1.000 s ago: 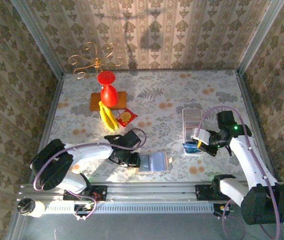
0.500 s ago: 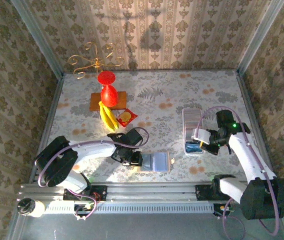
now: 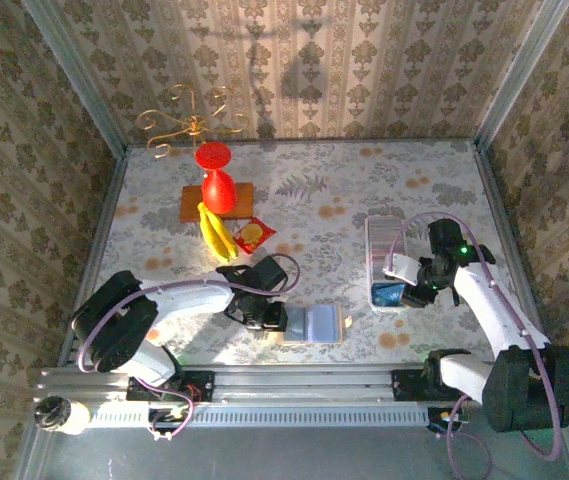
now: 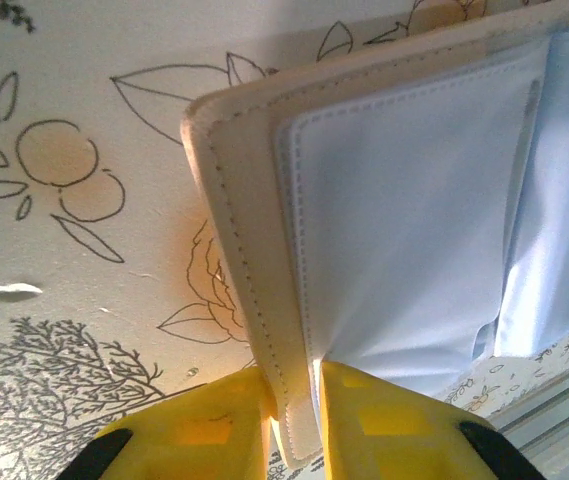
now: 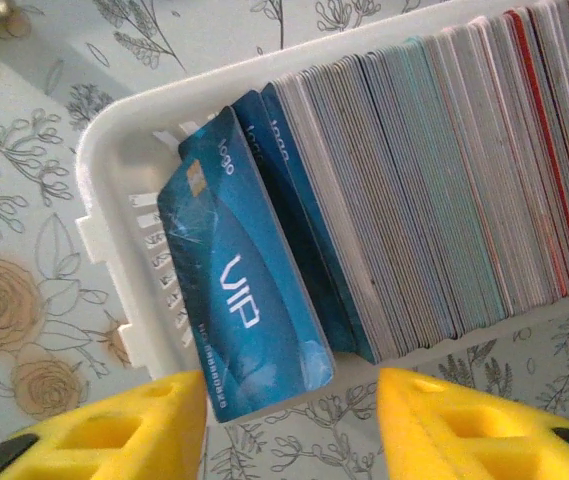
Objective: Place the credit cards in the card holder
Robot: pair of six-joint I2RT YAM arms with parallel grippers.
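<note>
Because the card holder (image 4: 404, 200) has to stay spread for a card to slide in, the left gripper (image 4: 299, 425) is clamped on its tan stitched edge, one yellow finger on each side of the flap. That pinch pins the holder flat on the flowered table (image 3: 314, 200), close to the near edge, with its pale inner pockets facing up and reachable.

Well apart from it, on the right side of the table, the credit cards (image 5: 444, 180) stand on edge in a tight row inside a white ribbed tray (image 5: 114, 200). Packed that way, they seem to offer only the end card to a pair of fingers. That end card, a blue VIP card (image 5: 239, 320), leans out from the row at the tray's near end, which opens a little room behind it.

The right gripper (image 5: 292, 400) hangs over this end of the tray with its jaws spread. One yellow finger sits to each side of the blue card, and neither seems to touch it. Nothing is held on this side.

The stance looks like a line-up for closing on the leaning card. No card can be seen in the holder, so the task appears to be at or near its start.
</note>
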